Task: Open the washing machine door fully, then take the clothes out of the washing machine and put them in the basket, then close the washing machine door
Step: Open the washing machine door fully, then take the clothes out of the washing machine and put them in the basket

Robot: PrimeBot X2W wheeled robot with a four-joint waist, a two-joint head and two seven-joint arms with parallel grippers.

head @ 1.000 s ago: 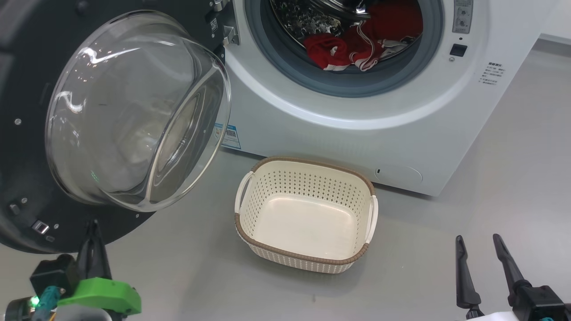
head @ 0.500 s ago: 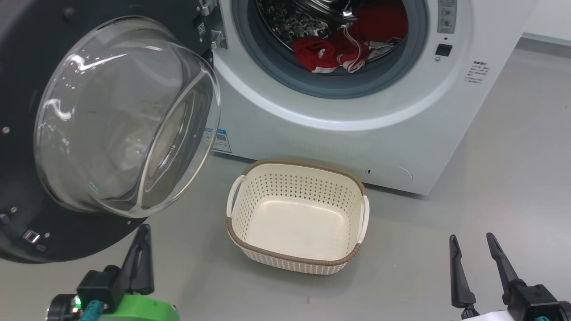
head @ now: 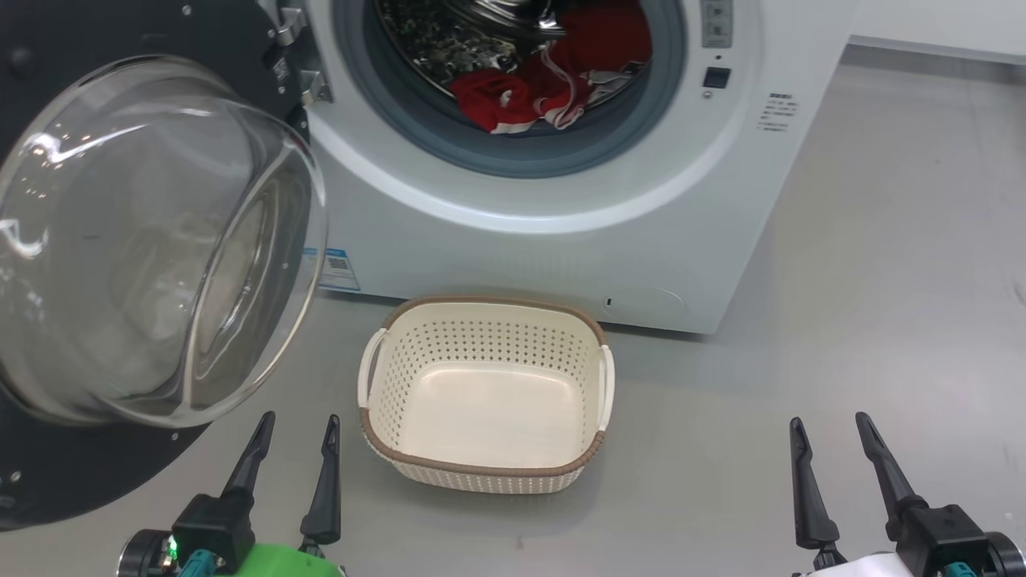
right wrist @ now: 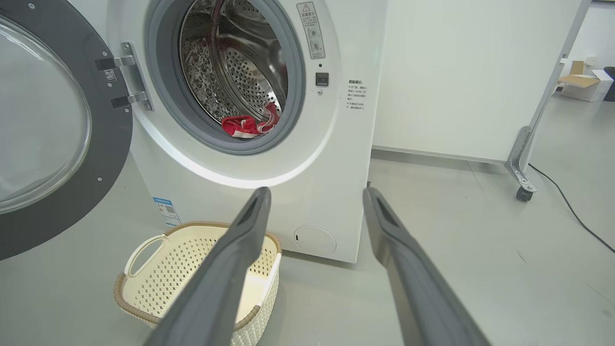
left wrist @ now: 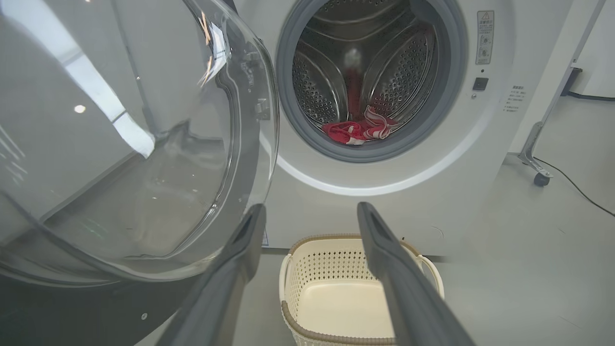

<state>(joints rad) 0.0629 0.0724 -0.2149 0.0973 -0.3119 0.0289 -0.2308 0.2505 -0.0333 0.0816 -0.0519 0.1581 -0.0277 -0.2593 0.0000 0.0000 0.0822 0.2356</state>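
Head view: left gripper (head: 300, 418) and right gripper (head: 828, 420) both spread, empty — the basket (head: 489, 304) between them, slightly ahead.
Left wrist view: the washing machine door (left wrist: 144, 144) stands open left of its fingers.
Right wrist view: the clothes (right wrist: 245, 126) ahead — inside the washing machine (right wrist: 312, 206).

The left gripper (head: 300, 417) is made up of two long, dark, tapering fingers (head: 325, 489) set on black blocks, behind which a bright green housing (head: 272, 562), a teal connector (head: 195, 565) and a small green light (head: 171, 548) are seen. The right gripper (head: 828, 419) is built the same way but is backed by a white housing (head: 850, 569), and a teal part (head: 959, 570), perhaps another connector, is glimpsed at the frame edge. In the wrist views the fingers are shown grey, with a shallow groove along each inner face.
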